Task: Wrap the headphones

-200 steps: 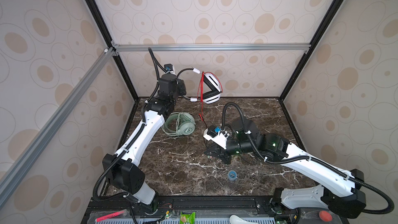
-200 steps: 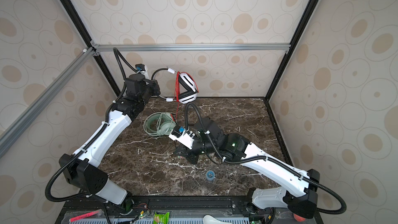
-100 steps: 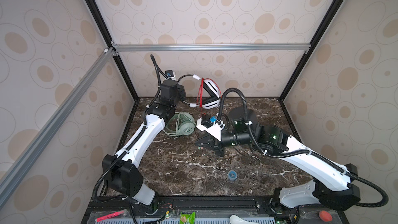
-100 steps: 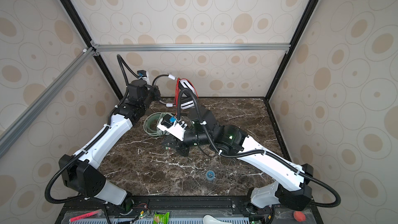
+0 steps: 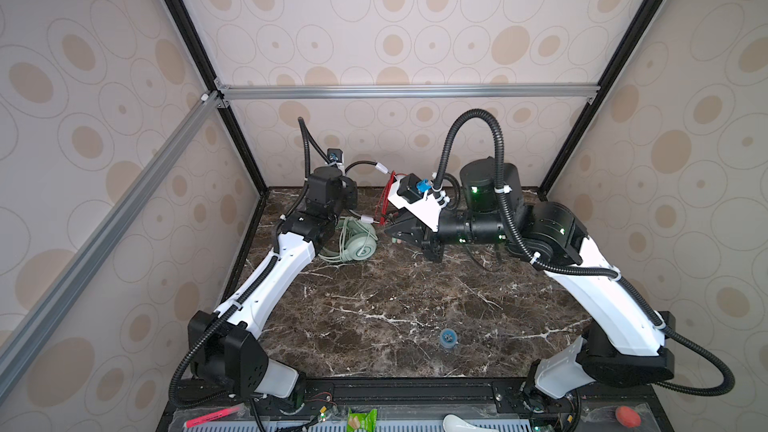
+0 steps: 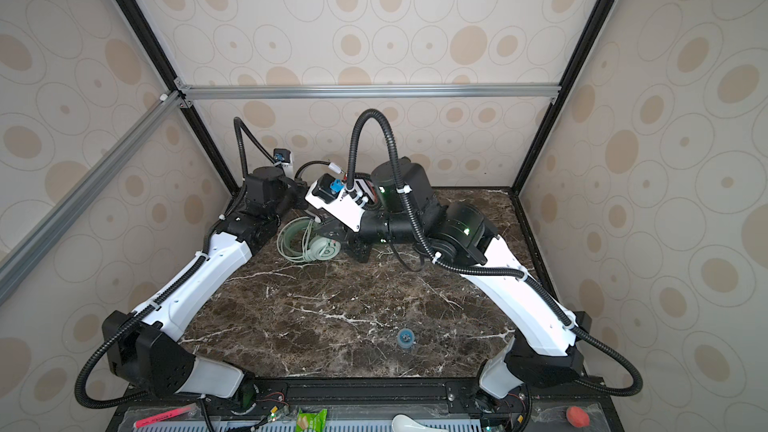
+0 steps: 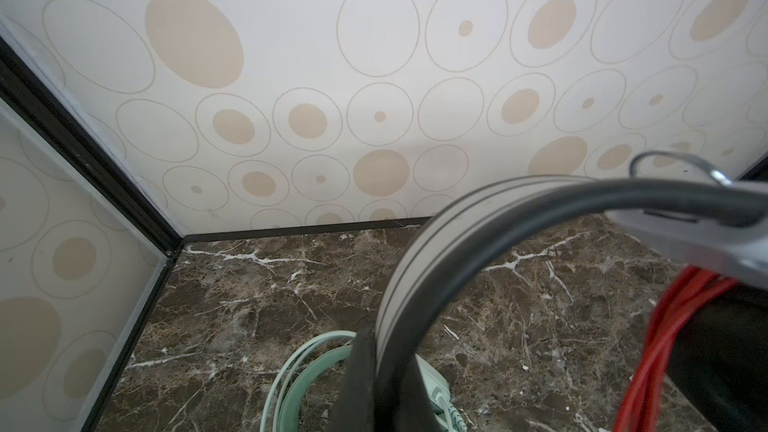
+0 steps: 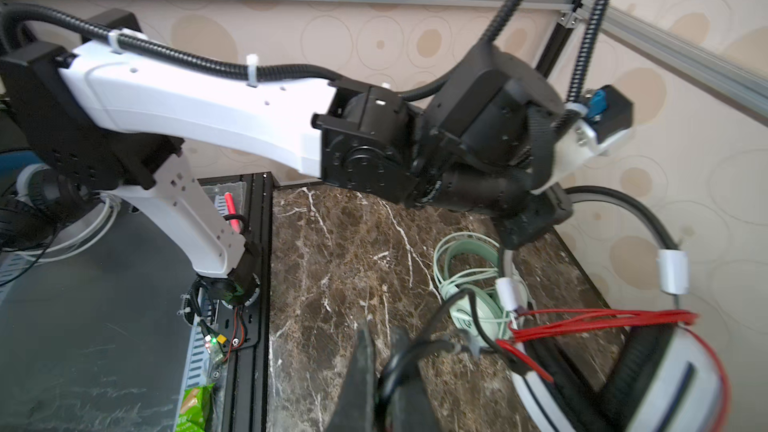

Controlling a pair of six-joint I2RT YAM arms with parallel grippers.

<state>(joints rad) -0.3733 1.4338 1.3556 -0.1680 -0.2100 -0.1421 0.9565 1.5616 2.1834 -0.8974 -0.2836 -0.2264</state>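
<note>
Marble table (image 5: 374,305): mint set (image 5: 360,246) lies coiled upper centre-left, done I reckon; I've got the left gripper (image 7: 374,376) clamped on the white set (image 7: 415,255) headband and the right gripper (image 8: 384,371) pinching the red cord (image 8: 602,317) tail, with loops wound and the tail left to finish.

On the dark marble tabletop (image 5: 374,305): mint-green headphones (image 5: 359,245), a small blue round piece (image 5: 449,338).

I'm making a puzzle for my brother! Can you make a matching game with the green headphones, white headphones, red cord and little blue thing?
1 green headphones
2 white headphones
3 red cord
4 little blue thing

A alone near the front of the table
B lying on the table, far back
C gripped by the headband
D looped in several strands

Pairs: 1-B, 2-C, 3-D, 4-A
</note>
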